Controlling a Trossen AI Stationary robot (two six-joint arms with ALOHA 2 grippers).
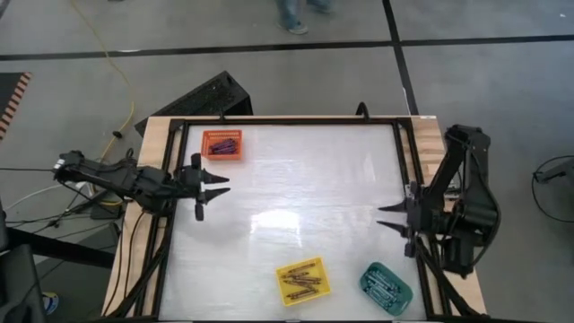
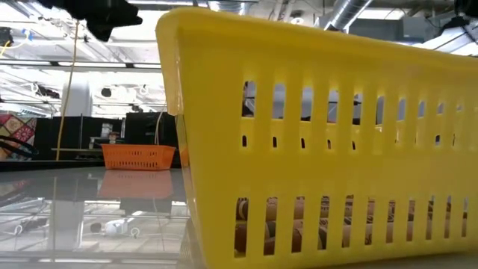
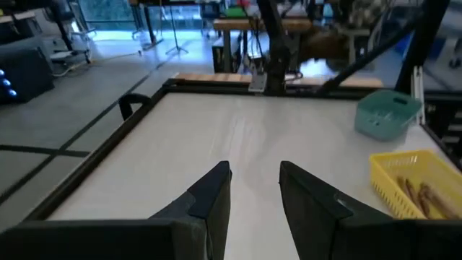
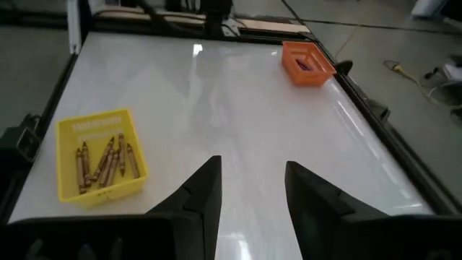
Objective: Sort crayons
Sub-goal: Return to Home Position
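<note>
Two robot arms sit at opposite sides of the white table (image 1: 314, 179). No loose crayon shows on the bare surface between them. The left gripper (image 1: 212, 187) hovers just inside its own edge, fingers spread apart and holding nothing. The right gripper (image 1: 395, 221) faces it from across the table, likewise parted and empty.

The crayons (image 4: 105, 160) lie inside three trays. The orange tray (image 2: 138, 157) sits just beside the left gripper, off to one side of its fingertips. The yellow tray (image 4: 97, 118), holding brownish sticks, lies ahead of the right gripper and off to one side. The teal tray (image 3: 382, 124) is nearer that gripper, on the same side as the yellow one.

Sorting looks essentially complete, and the step in hand appears to be parking the arms. To do it well, each gripper should be lifted before it is pulled back, so the fingers pass above the tray walls rather than sweeping level with them. The left gripper needs the most care, since the orange tray is so close that a sideways swing could knock it. The jaws are best kept parted, and each arm should move along its own side so the two never cross.
</note>
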